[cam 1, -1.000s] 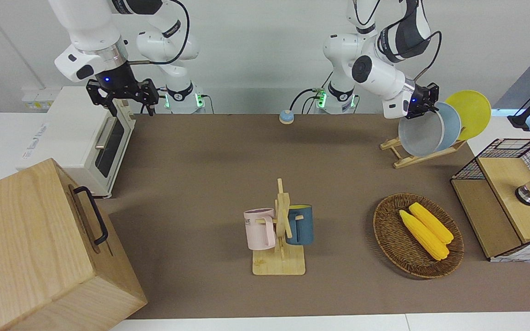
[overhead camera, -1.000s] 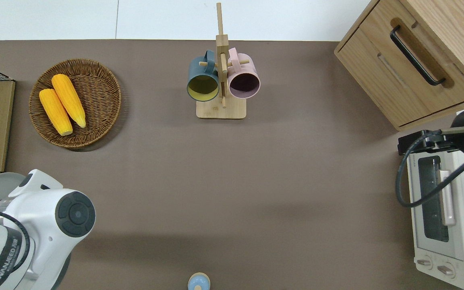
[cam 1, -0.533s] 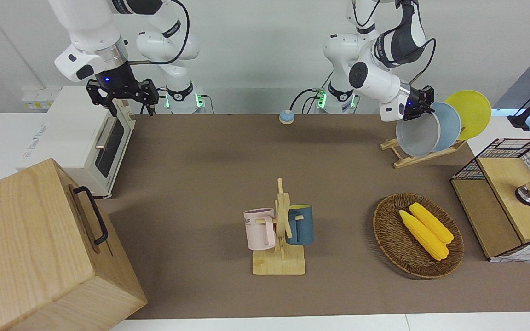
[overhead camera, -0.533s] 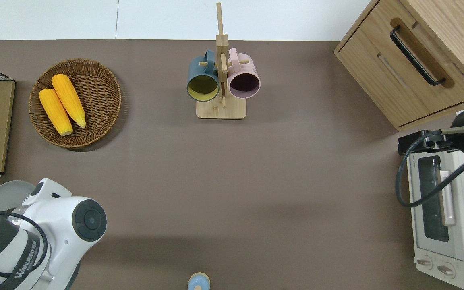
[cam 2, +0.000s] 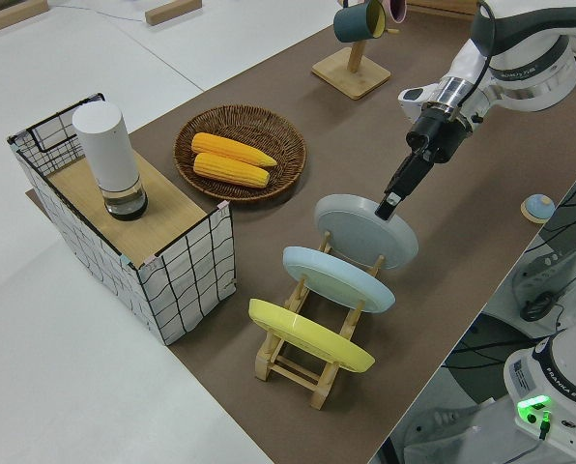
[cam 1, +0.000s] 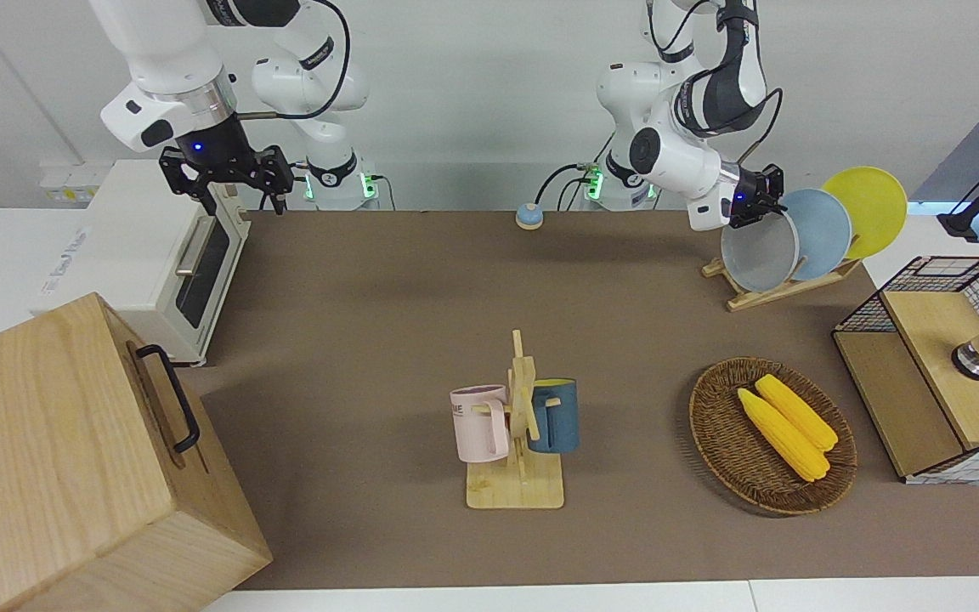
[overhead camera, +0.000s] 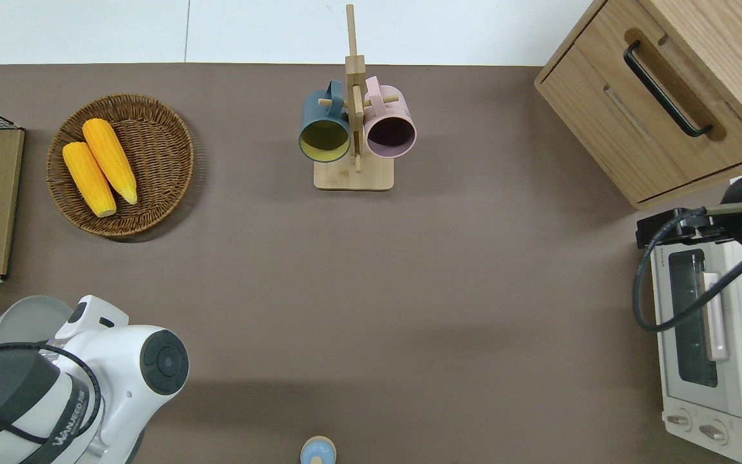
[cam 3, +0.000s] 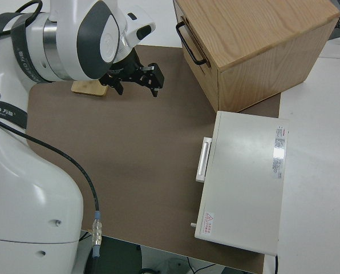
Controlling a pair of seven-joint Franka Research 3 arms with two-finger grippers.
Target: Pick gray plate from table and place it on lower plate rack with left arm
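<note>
The gray plate (cam 2: 365,230) looks smooth with a soft sheen, the lower plate rack (cam 2: 312,362) is pale bare wood, the basket (cam 1: 772,436) is rough woven wicker, and the brown tabletop (overhead camera: 409,277) is matt.

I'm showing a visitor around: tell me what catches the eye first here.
Three plates stand in the slanted wooden rack toward the left arm's end: yellow plate, light blue plate, and gray plate in the lowest slot, its rim in the left gripper. The right arm is parked.
</note>
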